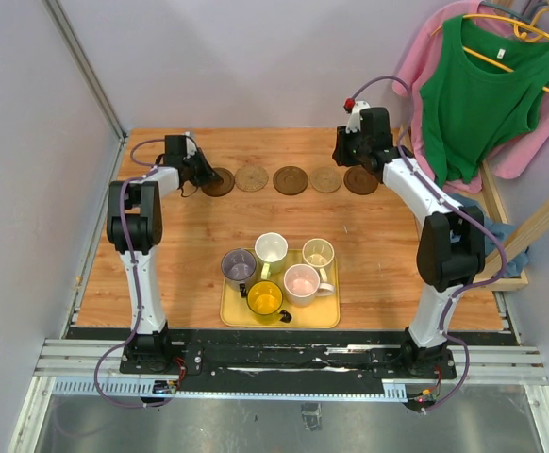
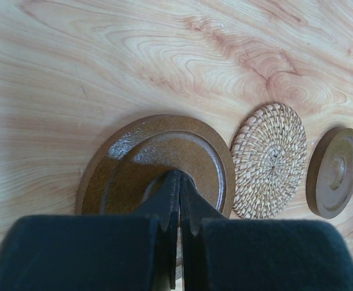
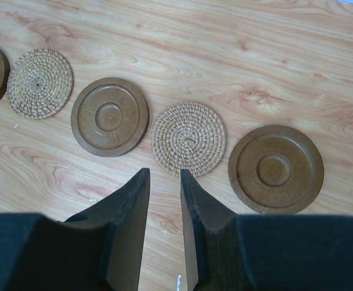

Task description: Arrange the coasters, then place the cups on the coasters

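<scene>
Left hand (image 2: 179, 182): clenched, fingertips pressed together with nothing between them, set over the middle of the end coaster (image 2: 131, 148). I judge that I mean to nudge it, not lift it.
Right hand (image 3: 164, 174): released, fingers part way apart and empty. It hangs high over a tan coaster (image 3: 188, 138), gripping nothing.
Coasters (image 1: 290, 179): five in a row across the far part of the surface (image 1: 161, 274), running dark, tan, dark, tan, dark. They lie flat and separate, likely so that each takes one cup.
Cups (image 1: 271, 250): all five stand upright, crowded on the yellow tray (image 1: 320, 313) at the near middle, well apart from the row. None is on a coaster yet.
Stage: arranging looks nearly done, and moving the cups is not begun.
Hidden: my left fingers cover the end coaster's centre, so I cannot tell whether the tips touch it. My right wrist view cuts off the far-left coaster, and my right arm partly covers the right end of the row from above.
</scene>
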Robot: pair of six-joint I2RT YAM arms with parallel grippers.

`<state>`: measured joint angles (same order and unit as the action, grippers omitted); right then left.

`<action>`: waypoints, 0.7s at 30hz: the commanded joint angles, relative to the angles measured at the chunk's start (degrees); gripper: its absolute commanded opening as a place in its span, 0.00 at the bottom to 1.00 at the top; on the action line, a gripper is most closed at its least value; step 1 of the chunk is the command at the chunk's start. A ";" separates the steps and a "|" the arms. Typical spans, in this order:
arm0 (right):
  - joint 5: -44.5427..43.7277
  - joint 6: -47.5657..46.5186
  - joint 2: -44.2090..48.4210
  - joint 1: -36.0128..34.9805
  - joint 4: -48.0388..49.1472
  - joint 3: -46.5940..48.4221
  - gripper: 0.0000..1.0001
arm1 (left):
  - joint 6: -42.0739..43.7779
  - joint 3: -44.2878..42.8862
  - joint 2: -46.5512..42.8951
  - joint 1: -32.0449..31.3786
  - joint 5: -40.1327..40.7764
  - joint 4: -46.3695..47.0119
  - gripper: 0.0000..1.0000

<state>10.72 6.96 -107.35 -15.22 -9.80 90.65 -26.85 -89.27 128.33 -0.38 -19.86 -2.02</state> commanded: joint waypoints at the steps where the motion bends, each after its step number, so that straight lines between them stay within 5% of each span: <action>1: -1.37 0.16 1.62 -0.84 0.22 -1.07 0.28 | 0.93 -1.41 0.90 1.71 2.55 -2.37 0.01; 21: -0.65 0.54 0.08 -0.84 -0.39 -0.38 0.29 | 0.98 -1.91 0.29 3.19 1.35 -2.53 0.00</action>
<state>10.26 7.07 -107.37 -15.22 -10.15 90.02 -26.85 -90.00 128.33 2.13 -18.46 -3.22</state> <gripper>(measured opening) 0.286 0.011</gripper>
